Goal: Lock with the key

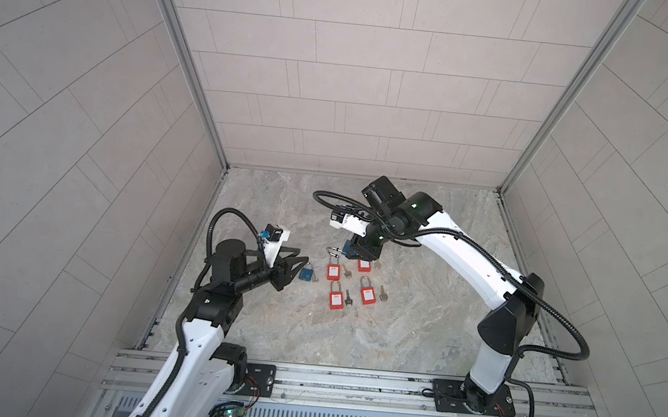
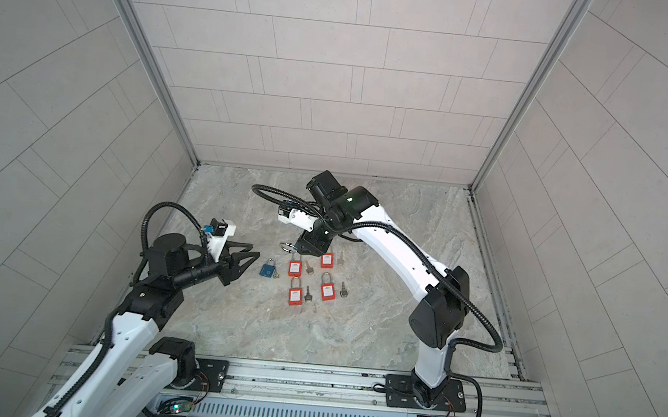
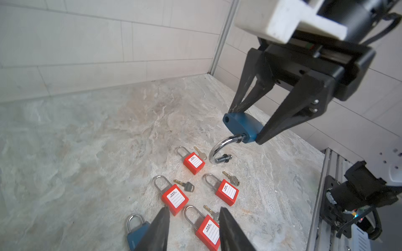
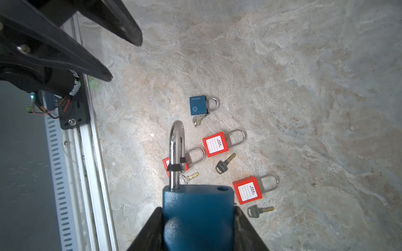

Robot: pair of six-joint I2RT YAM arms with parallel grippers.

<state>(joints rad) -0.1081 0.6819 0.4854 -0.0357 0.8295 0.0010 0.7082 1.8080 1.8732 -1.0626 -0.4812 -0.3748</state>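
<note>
clock face laid on a top view, 12 at the back wall.

right gripper: clamped across the body of the held lock, which is blue and lifted off the table, at 12 of the red locks. shackle seated on one leg only and swung aside. free hole shows empty. keyway end is hidden between the jaws, so cannot tell if a key sits in it.

left gripper: jaws apart, nothing between them. it hovers at 9 of the table lock, apart from the held lock.

table lock: blue, shackle closed, flat on the table at 9 of the red locks. key lies at its 3, touching or just beside it. four red locks in a square, keys at 3 of each. small piece at 6 of them, too small to name.

risks, my reading:
- several keys close together, so a wrong pick is likely and it would not turn.
- key lies flat, so a pinch from above may skid it or drag the table lock along.
- free leg is off its hole. a push would land on the body top, or twist the held lock, since only two faces are clamped.
- keyway is buried in the grip. a regrip could drop the held lock onto the red locks.
- left gripper reaching toward 1 may clip the shackle.
</note>
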